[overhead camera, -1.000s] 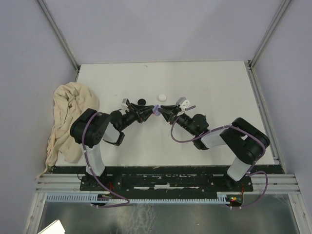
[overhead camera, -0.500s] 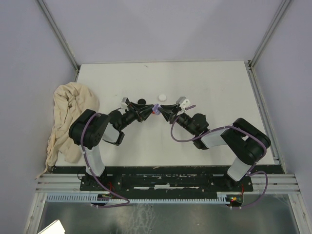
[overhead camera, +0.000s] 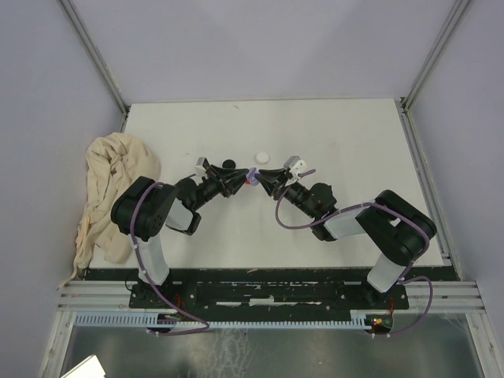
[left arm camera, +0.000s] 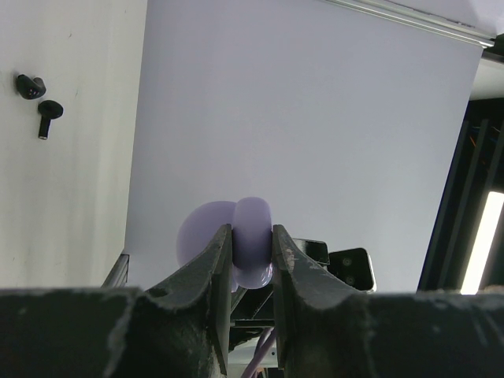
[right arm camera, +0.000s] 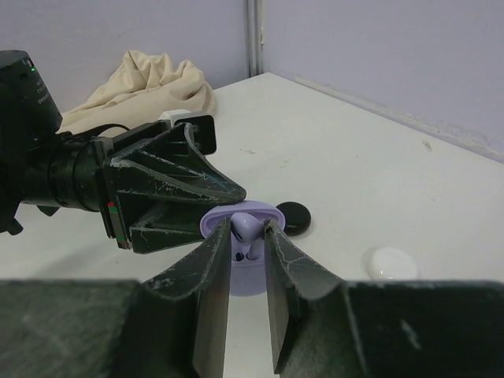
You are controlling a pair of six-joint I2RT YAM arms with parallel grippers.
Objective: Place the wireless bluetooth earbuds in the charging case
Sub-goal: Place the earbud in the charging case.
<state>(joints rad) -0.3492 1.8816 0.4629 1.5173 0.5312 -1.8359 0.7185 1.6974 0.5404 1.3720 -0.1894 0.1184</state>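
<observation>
My left gripper (left arm camera: 252,236) is shut on the lilac charging case (left arm camera: 253,224), gripping it edge-on by its two faces. My right gripper (right arm camera: 246,228) is shut on a lilac earbud (right arm camera: 250,227) and holds it stem-down at the case's open cavity (right arm camera: 236,272). The two grippers meet tip to tip at mid-table in the top view, the left (overhead camera: 241,180) and the right (overhead camera: 262,179), with the case (overhead camera: 252,174) between them. Two black earbuds (left arm camera: 31,85) (left arm camera: 47,114) lie on the table in the left wrist view.
A black round disc (overhead camera: 229,164) (right arm camera: 293,216) and a white round disc (overhead camera: 262,157) (right arm camera: 391,264) lie just beyond the grippers. A crumpled beige cloth (overhead camera: 110,197) (right arm camera: 138,90) lies at the table's left edge. The enclosure walls surround the table.
Both grippers and the case have stayed where they were. Both holds are unchanged.
</observation>
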